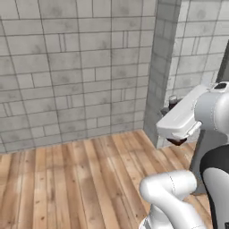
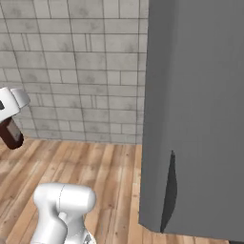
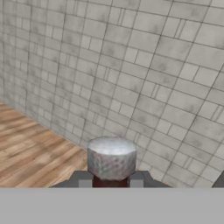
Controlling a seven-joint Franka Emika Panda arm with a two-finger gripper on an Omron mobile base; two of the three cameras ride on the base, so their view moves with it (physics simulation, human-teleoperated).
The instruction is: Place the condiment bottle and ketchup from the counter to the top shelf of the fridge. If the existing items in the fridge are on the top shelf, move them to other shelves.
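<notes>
Big grey fridge [image 2: 195,114] fills the right base view, door side to us, looks shut from here, so shelves not visible yet. Stone-block wall [image 1: 71,67] behind, wood plank floor [image 1: 67,179] below, open room, nothing underfoot. Arm's up mid-air w/ the gripper [image 3: 110,181] carrying a bottle [image 3: 111,157]: hand view has its grey speckled cap sitting right between the two dark tips, dark red body just under the cap, so claw is pinching the bottle near the neck. Right base view catches the bottle's dark brown-red lower end [image 2: 10,133] hanging below the hand at far left, well apart from the fridge. Left base view shows a dark bit [image 1: 175,142] under the white hand. Handling call: prob. rigid plastic or glass, smooth sides, light enough for one claw, but a grip this high lets the body swing, could slip if jolted. Better hold would be mid-body; for now keep it upright, move slow. Can't tell if it's the ketchup or the condiment one. Fridge needs opening before any placing.
</notes>
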